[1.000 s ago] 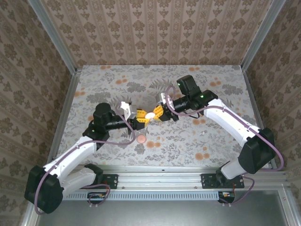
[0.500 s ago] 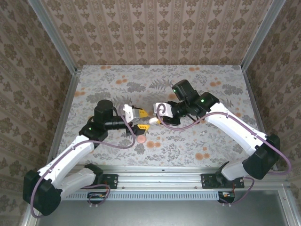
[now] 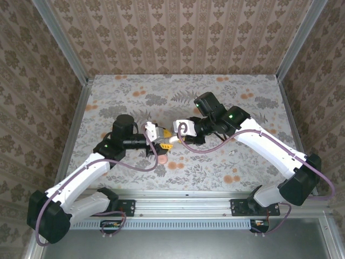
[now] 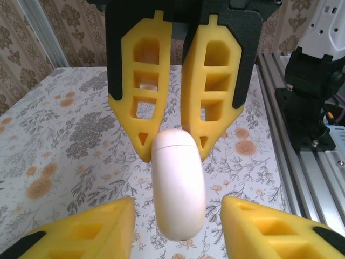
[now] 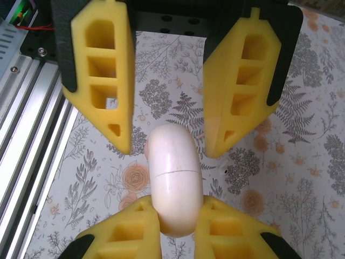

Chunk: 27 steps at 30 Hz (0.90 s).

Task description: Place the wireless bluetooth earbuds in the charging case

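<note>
Our right gripper [image 3: 177, 135] and left gripper [image 3: 163, 141] meet tip to tip over mid-table in the top view. The white charging case [image 3: 170, 140] sits between them, and a pink disc [image 3: 161, 159] lies on the flowered table [image 3: 242, 108] just nearer the bases.

From the left wrist we see the case [image 4: 179, 189] as a smooth oval with its long axis running away from us. Our left fingers [image 4: 102, 226] are spread with gaps on either side, while the right fingers [image 4: 213, 91] pinch its far end.

From the right wrist, the right fingers [image 5: 232, 232] clamp the case's near end, and a thin seam crosses its middle.
</note>
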Tool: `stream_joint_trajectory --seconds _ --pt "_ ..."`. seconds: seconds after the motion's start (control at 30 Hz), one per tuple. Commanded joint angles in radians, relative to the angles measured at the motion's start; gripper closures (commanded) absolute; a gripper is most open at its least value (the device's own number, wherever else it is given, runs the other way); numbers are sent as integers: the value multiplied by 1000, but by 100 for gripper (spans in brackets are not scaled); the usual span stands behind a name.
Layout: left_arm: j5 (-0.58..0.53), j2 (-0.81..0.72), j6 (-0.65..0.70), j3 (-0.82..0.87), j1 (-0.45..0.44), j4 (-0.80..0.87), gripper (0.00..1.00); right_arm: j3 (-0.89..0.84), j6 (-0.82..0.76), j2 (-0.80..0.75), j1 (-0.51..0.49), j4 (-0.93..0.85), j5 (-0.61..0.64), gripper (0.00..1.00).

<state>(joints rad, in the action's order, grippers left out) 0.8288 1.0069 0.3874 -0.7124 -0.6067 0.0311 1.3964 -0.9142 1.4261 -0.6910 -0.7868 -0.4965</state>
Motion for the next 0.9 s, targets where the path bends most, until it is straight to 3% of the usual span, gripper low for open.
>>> stream_joint_trajectory --seconds 0.0,0.23,0.37,0.47,0.67,0.87 --pt "-7 -2 20 -23 -8 -5 56 30 -12 7 -7 -16 -23 85" --pt "-16 -3 8 -16 -10 -34 79 1 18 -8 -8 35 -63 83" --pt "10 -1 -41 10 -4 -101 87 -98 76 -77 21 152 -108 67" --pt "54 5 -96 24 5 -163 88 -207 179 -148 90 302 -226 61" --pt "127 28 -184 32 5 -274 89 -391 394 -238 183 591 -425 59" --pt "151 42 -228 25 5 -337 89 -398 437 -225 188 643 -497 59"
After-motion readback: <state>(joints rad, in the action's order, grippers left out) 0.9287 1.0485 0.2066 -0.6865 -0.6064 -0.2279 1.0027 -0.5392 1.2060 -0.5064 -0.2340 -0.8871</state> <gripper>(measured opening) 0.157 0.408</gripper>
